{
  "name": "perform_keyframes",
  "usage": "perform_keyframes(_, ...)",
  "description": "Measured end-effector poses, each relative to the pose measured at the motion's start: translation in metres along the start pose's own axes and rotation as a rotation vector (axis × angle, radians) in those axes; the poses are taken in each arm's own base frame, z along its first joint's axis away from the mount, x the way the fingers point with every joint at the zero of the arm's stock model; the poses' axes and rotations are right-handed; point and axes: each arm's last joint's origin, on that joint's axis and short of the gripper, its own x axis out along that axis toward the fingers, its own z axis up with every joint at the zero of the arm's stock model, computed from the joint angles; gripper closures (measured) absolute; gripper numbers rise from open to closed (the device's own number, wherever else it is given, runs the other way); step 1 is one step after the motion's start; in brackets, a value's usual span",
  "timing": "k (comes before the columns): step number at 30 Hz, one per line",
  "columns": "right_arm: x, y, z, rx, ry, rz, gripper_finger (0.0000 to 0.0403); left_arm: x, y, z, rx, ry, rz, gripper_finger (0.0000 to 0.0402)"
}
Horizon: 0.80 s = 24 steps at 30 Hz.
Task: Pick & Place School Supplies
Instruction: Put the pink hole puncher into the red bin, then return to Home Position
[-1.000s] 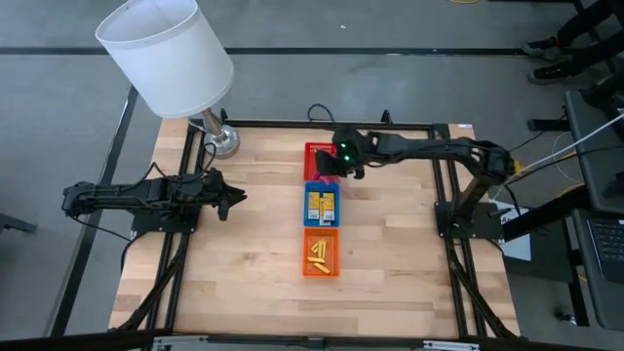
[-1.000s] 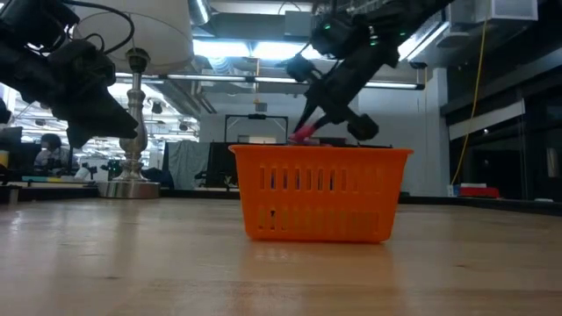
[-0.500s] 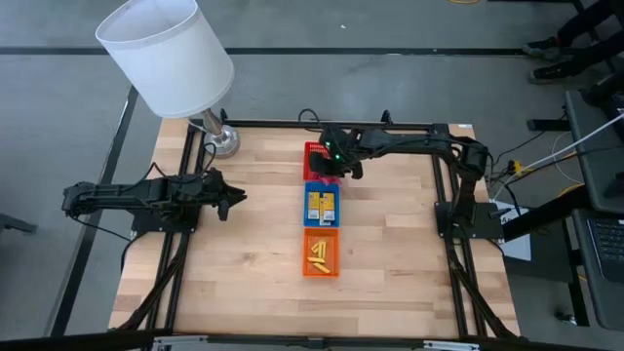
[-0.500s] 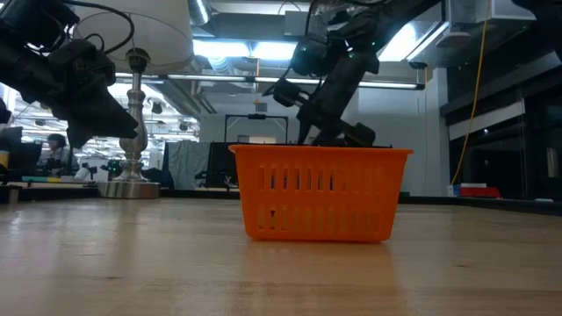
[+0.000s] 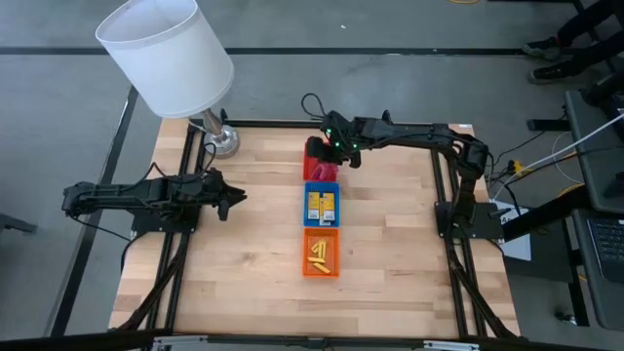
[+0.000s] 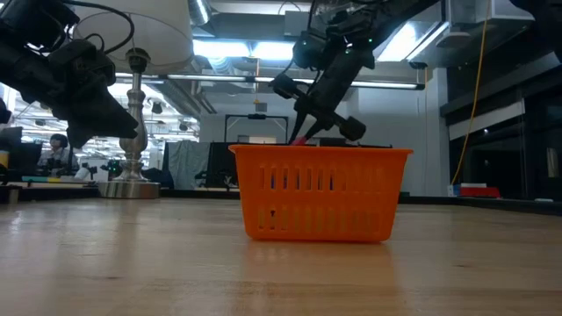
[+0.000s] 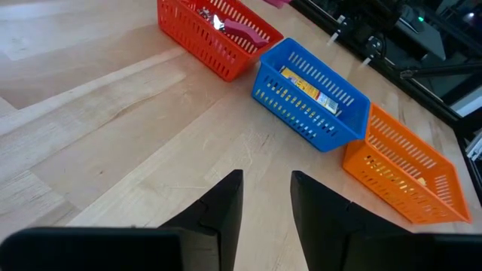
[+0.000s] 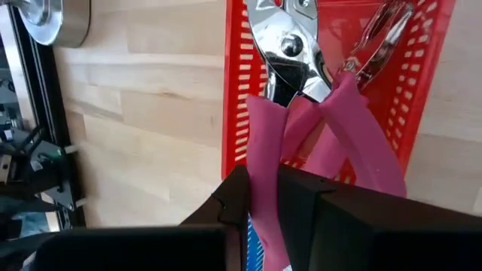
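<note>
From above, your right gripper (image 5: 322, 148) sits over the red tray (image 5: 317, 172), while the left gripper (image 5: 234, 198) waits well apart at the table's left. At table height, the right gripper hangs above and behind the orange tray (image 6: 320, 191). Your left wrist view shows parted fingers (image 7: 226, 203) holding nothing. Your right wrist view shows fingers clenched on the pink-handled pliers (image 8: 301, 113) over the red tray.
</note>
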Motion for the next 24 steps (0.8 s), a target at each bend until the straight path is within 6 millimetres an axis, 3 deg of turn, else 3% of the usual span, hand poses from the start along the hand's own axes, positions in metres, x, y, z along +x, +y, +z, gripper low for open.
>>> perform_keyframes(14, 0.017, 0.004, 0.003, -0.053, 0.02, 0.065, 0.036, 0.0, 0.0, 0.0, 0.0, 0.0, 0.0, 0.0292)
perform_keyframes(20, 0.017, 0.006, 0.005, -0.06, 0.019, 0.094, 0.0282, 0.0, 0.0, 0.0, 0.0, 0.0, 0.0, 0.0295)
perform_keyframes(24, 0.017, 0.005, 0.004, -0.062, 0.022, 0.087, 0.0268, 0.0, 0.0, 0.0, 0.0, 0.0, 0.0, 0.0293)
